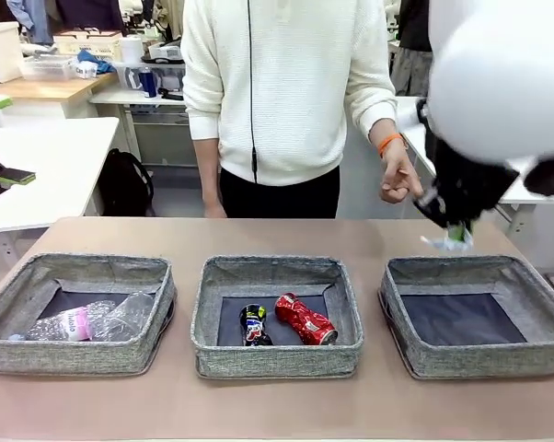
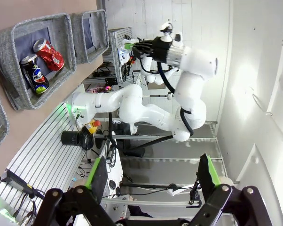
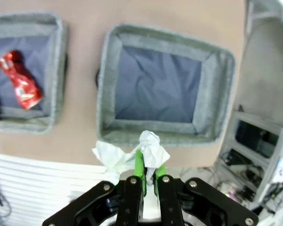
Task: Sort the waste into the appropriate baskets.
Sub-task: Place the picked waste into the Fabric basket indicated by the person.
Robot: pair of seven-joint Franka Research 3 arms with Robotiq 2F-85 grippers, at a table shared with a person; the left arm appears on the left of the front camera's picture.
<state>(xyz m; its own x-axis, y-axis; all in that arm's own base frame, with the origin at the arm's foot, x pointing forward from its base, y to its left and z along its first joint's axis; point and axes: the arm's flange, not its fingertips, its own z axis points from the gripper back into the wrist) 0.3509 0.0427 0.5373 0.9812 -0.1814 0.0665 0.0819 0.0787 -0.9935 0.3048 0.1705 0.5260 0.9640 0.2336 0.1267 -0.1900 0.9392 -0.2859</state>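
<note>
Nearby, person's hand (image 1: 398, 177) beside right hand (image 1: 450, 232)

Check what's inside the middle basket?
In the middle basket: a crushed dark can and a crushed red can, side by side on its dark base. The near wall hides the base's front strip.

Brown table (image 1: 277, 410) with three grey baskets (image 1: 277, 318)

I'm pinching crumpled matt white paper (image 3: 148, 147) in my green pads (image 3: 139, 165). The baskets (image 1: 279, 345) are looking like rough grey woven cloth; the red can (image 1: 305, 319) is gleaming glossy metal, the bottle (image 1: 82, 323) clear plastic.
</note>
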